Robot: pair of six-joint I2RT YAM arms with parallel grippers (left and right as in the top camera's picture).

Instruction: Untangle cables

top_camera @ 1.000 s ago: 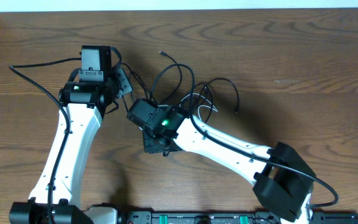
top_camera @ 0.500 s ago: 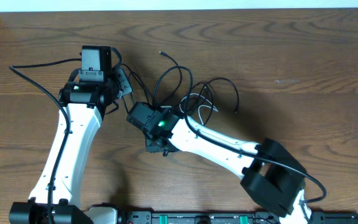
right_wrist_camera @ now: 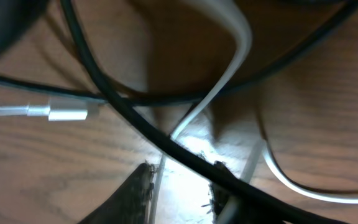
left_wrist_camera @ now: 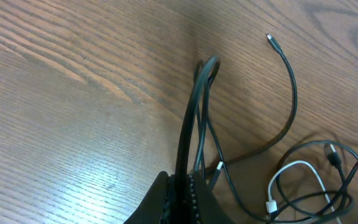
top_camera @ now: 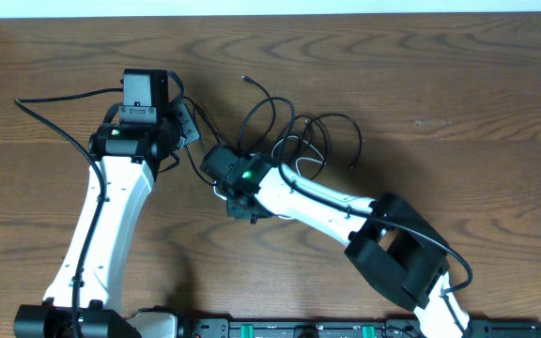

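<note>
A tangle of black cables with a short white cable lies mid-table. My left gripper is shut on a black cable loop that rises from its jaws. A free black plug end and the white cable lie to its right. My right gripper points down at the tangle's left edge. Its jaws are open just above the wood, with a black cable crossing the right finger, the white cable looping above and a silver plug to the left.
The two arms lie close together; my right arm's white link crosses the table below the tangle. A thick black arm wire curves at the left. The table's far edge runs along the top.
My right arm has moved down, bringing its gripper into the left side of the tangle. The cable loops have shifted slightly. My left arm has not moved.
</note>
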